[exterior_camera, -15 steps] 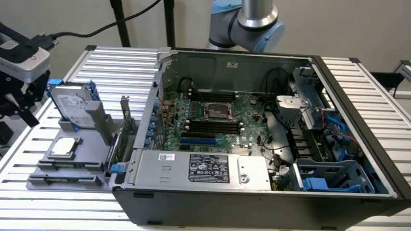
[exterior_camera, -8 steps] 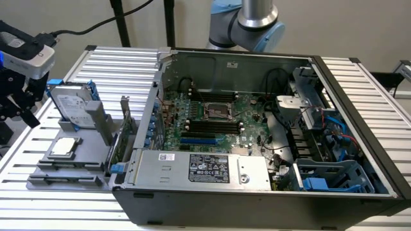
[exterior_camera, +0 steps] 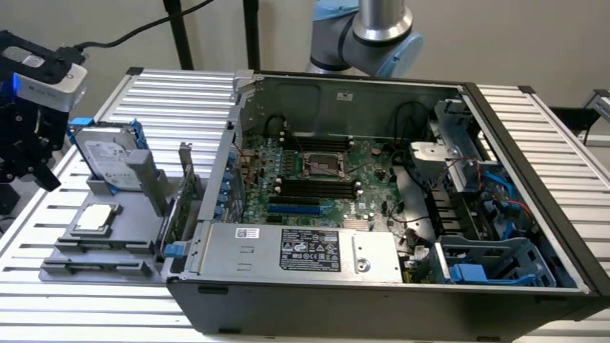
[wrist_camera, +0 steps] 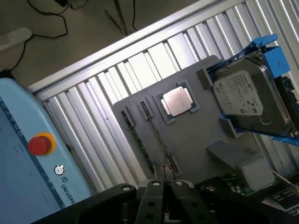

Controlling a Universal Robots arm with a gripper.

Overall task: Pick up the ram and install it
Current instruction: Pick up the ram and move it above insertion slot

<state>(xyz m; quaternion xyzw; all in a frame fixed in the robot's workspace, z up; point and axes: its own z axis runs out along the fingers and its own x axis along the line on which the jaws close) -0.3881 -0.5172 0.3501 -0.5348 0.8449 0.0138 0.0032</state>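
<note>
Skewed descent could jam gripper (wrist_camera: 163, 178) against thin ram (wrist_camera: 139, 140) on tray (wrist_camera: 196, 135); it is closed now.

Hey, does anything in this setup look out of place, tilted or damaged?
Nothing stands out. The hard drive stands tilted in its holder on the grey tray, which looks intended, and the processor lies flat in its recess. No damage shows in the open computer case.
</note>
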